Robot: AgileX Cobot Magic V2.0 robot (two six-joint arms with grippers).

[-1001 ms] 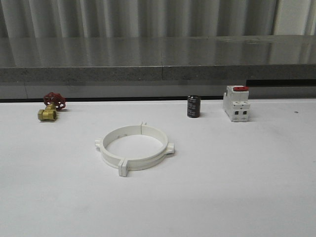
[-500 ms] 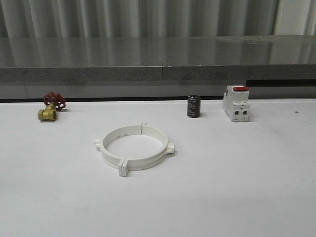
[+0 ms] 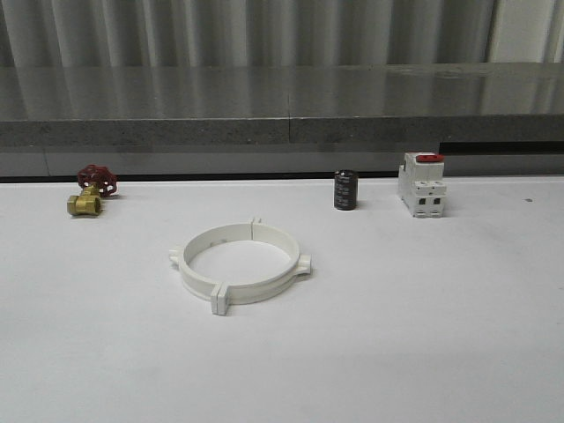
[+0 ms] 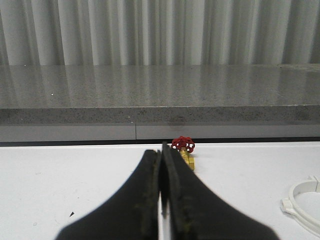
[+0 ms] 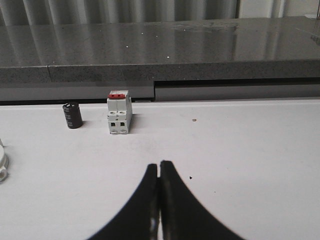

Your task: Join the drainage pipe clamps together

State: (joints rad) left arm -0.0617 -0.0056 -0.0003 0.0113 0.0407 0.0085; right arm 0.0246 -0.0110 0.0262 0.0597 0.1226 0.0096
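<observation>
The two white drainage pipe clamps [image 3: 240,262] lie on the white table as one closed ring, their end tabs meeting at the front left and at the back. An edge of that ring [image 4: 304,204] shows in the left wrist view, and a sliver of it [image 5: 2,162] in the right wrist view. My left gripper [image 4: 161,152] is shut with nothing in it, well away from the ring. My right gripper [image 5: 159,167] is also shut and empty, over bare table.
A brass valve with a red handwheel [image 3: 90,191] sits at the back left. A black cylinder [image 3: 345,189] and a white red-topped switch [image 3: 422,183] stand at the back right. A grey stone ledge [image 3: 282,106] runs behind the table.
</observation>
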